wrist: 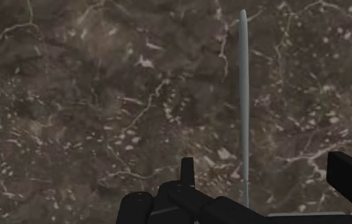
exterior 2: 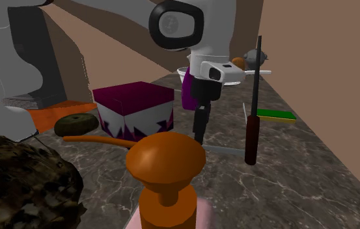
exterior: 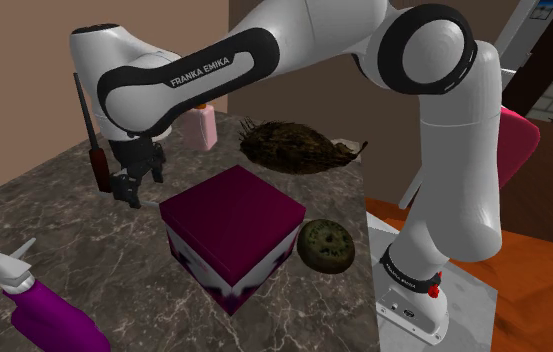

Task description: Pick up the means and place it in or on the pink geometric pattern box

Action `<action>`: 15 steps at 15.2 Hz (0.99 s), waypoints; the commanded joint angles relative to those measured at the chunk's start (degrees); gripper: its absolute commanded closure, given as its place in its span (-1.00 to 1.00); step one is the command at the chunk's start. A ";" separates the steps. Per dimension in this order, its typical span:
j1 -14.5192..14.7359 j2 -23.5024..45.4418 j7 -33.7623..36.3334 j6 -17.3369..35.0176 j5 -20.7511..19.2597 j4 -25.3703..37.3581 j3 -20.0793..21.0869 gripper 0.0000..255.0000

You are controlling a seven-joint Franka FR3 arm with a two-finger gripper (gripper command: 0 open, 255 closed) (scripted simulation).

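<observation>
claw (exterior: 136, 186) fingers apart with a thin grey utensil between them, low over the marble counter (exterior: 54, 215), screwdriver (exterior: 92, 145) standing upright just beside it on the shoulder view's left, untouched (dark red handle down, black shaft up), magenta-topped box (exterior: 232, 215) near on the opposite side
</observation>
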 commanded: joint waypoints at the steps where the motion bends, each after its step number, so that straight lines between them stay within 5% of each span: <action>1: -0.03 0.39 0.09 1.31 -0.20 -0.92 -0.11 -1.00; 10: -0.01 0.79 0.21 2.33 -0.37 -1.57 -0.20 -1.00; 11: -0.01 0.79 0.21 2.33 -0.37 -1.57 -0.20 1.00; 15: -0.01 0.79 0.21 2.33 -0.37 -1.57 -0.20 1.00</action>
